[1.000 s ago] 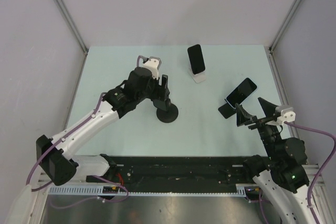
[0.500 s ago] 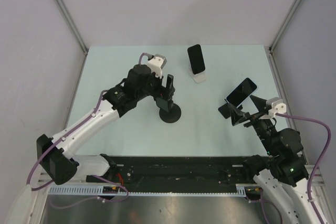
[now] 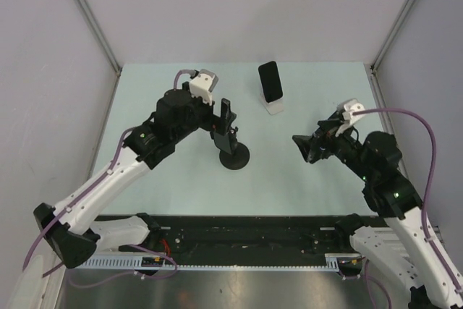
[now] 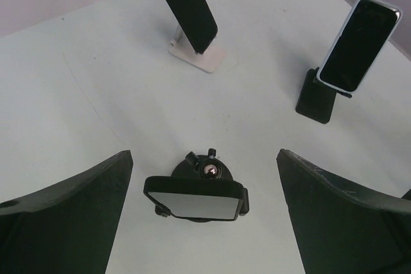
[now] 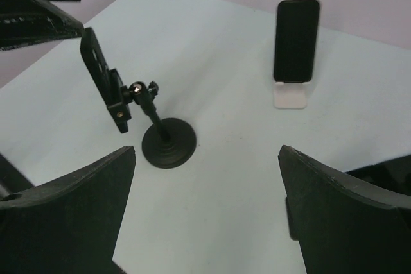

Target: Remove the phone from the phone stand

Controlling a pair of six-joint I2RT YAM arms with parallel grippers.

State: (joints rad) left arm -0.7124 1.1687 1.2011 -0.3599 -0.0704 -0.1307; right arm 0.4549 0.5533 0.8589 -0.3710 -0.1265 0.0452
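Three phones rest on stands. One phone (image 4: 194, 199) sits in the clamp of a black round-base stand (image 3: 234, 157), seen from its top edge between the wide-open fingers of my left gripper (image 4: 202, 222), which do not touch it. A second phone (image 3: 270, 81) leans on a white stand (image 3: 275, 108) at the back. A third phone (image 4: 358, 44) leans on a black stand (image 4: 316, 97) at the right; my right arm hides it from above. My right gripper (image 5: 205, 222) is open and holds nothing, facing the round-base stand (image 5: 169, 145).
The pale table (image 3: 181, 179) is closed in by grey walls at the left, back and right. A black rail (image 3: 246, 240) runs along the near edge between the arm bases.
My left gripper has opened wider around the clamped phone. The right arm has swung forward and to the left, and now covers the right-hand phone in the top view.
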